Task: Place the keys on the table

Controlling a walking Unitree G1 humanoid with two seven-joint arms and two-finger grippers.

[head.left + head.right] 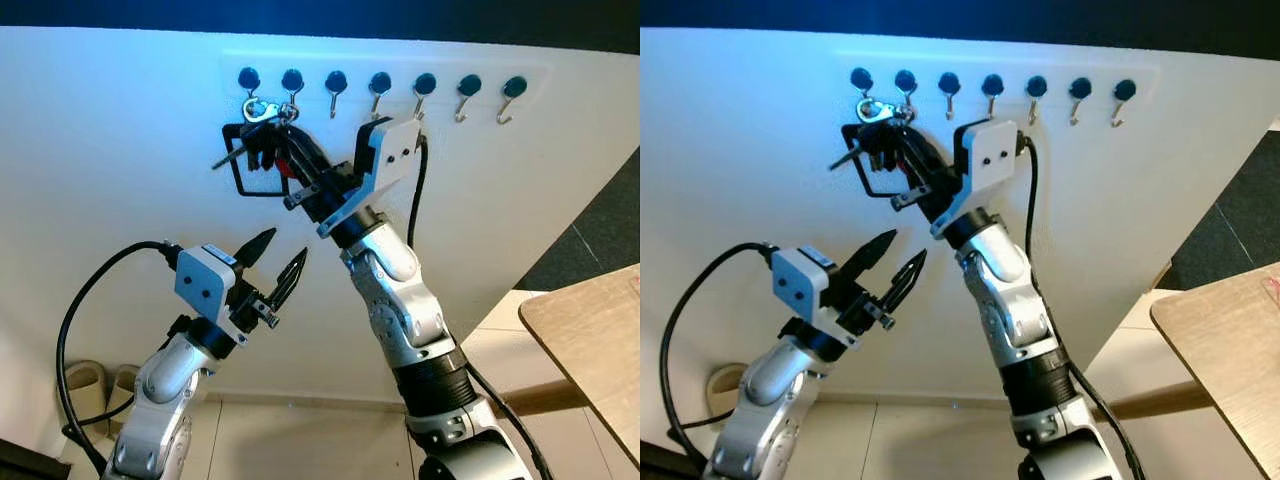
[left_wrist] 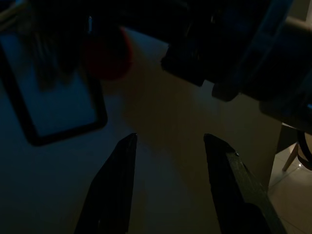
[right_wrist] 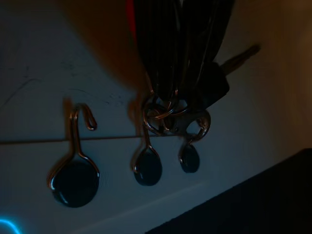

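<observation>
The robot is at the first step: getting the bunch of dark keys with a silver clip and a thin black loop [image 1: 262, 140] off the wall. The keys hang from the two hooks at the 9 o'clock end of a row of seven small silver hooks with round dark blue tops [image 1: 380, 88]. The other five hooks hold nothing.

The right gripper [image 1: 285, 155] reaches up toward 11 o'clock and is right at the keys. Its black fingers look shut around the dark part of the bunch, just under the silver clip. In the right wrist view the silver clip [image 3: 170, 119] is caught on the hooks, so the keys are not free yet.

The left gripper [image 1: 275, 262] waits lower down, at about 7 o'clock from the keys. Its two pointed fingers are apart and hold nothing.

I think the next move is to lift the bunch up and a bit away from the white wall [image 1: 120, 150], so the clip slides off the hook tips. Pulling straight down could snag it. Then the robot has to turn toward the light brown wooden table [image 1: 600, 340], whose corner shows at 4 o'clock, and set the keys on it.

No bowls or boxes are here.
</observation>
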